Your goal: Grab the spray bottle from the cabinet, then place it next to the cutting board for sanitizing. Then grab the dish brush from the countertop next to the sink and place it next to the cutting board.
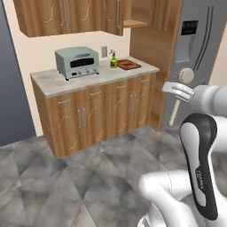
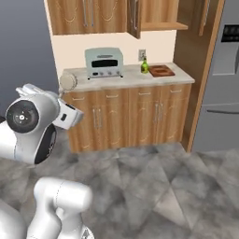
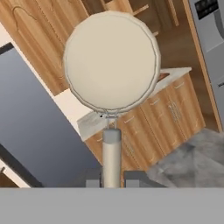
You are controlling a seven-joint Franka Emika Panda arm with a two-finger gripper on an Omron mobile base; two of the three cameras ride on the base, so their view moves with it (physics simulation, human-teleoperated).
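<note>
Your gripper (image 3: 112,177) is clamped on the dish brush (image 3: 111,65); its fingertips show on either side of the handle, near the hand view's bottom edge. The handle stands upright across the jaws, round white head up. On the countertop (image 1: 57,82), right of the toaster oven (image 1: 77,62), the spray bottle (image 1: 114,60) stands just left of the cutting board (image 1: 129,64).

claw (image 3: 112,178) clamps dish brush (image 3: 111,65), head up.

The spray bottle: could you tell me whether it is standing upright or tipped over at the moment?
Upright. The spray bottle stands on the countertop with its nozzle on top, just left of the cutting board.
</note>
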